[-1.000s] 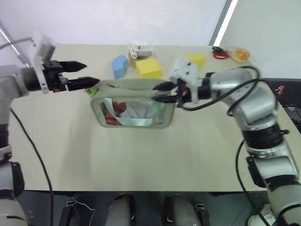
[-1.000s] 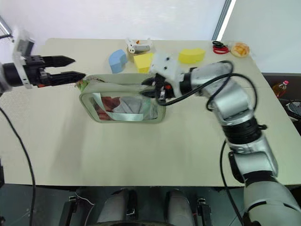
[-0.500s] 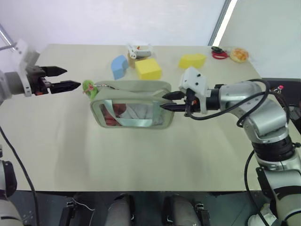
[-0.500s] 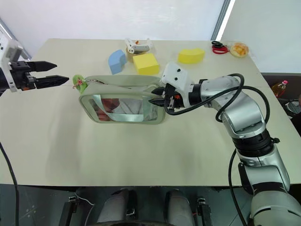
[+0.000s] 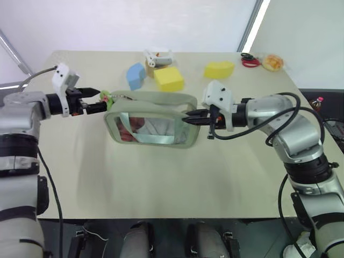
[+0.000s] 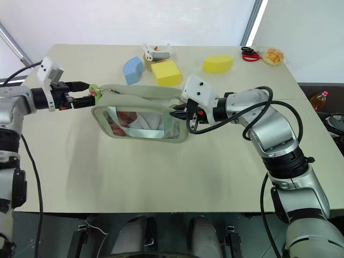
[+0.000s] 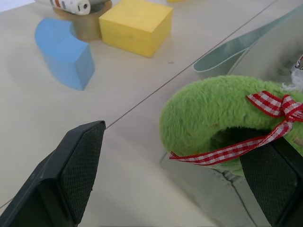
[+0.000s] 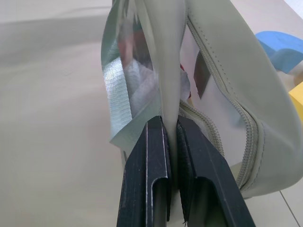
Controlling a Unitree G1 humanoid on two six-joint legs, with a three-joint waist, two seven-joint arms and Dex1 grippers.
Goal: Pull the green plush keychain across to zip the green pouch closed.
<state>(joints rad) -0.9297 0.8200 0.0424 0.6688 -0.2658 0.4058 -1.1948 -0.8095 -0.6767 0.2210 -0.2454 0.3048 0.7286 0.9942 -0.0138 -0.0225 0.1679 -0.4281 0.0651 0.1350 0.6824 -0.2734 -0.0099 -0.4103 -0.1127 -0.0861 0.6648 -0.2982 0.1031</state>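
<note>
The green pouch stands on its edge in the middle of the table, its clear window showing red and white contents. The green plush keychain hangs at its left top corner, a fuzzy lime ring tied with a red checked ribbon. My left gripper is open, with one finger on each side of the keychain. My right gripper is at the pouch's right end, shut on a fold of the pale green fabric.
Behind the pouch lie a blue foam block, a yellow cube and a yellow wedge. A white toy sits at the back. Red and orange items lie at the far right corner.
My left gripper came down and in from the left until its open fingers straddle the keychain. My right gripper closed on the pouch's right end.
</note>
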